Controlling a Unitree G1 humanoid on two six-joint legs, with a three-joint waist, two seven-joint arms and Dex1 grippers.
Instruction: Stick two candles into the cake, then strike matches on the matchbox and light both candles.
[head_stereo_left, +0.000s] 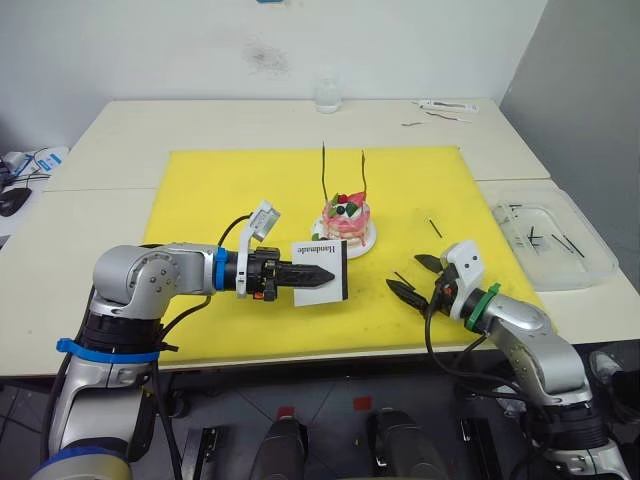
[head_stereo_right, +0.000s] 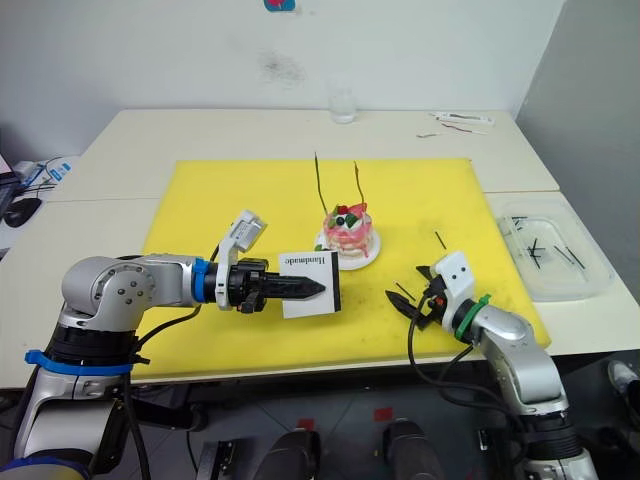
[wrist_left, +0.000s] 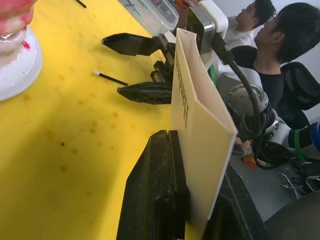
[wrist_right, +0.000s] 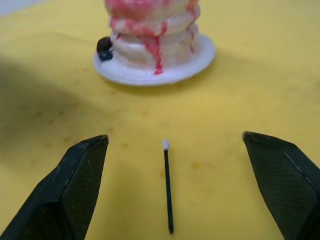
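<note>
The left end effector (head_stereo_left: 318, 273) clamps the flat white rectangular matchbox (head_stereo_left: 322, 268) upright on edge just above the yellow mat (head_stereo_left: 220, 190), right beside the small pink-and-white layered cake (head_stereo_left: 347, 221) on its white plate, where two thin wire-like candles (head_stereo_left: 324, 173) stand upright. The right end effector (wrist_right: 170, 185) is spread wide and holds nothing, its black fingers either side of a short dark white-tipped match (wrist_right: 167, 185) lying on the mat.

left gripper (head_stereo_left: 318, 277) fingers clamped, right gripper (wrist_right: 172, 185) fingers spread
</note>
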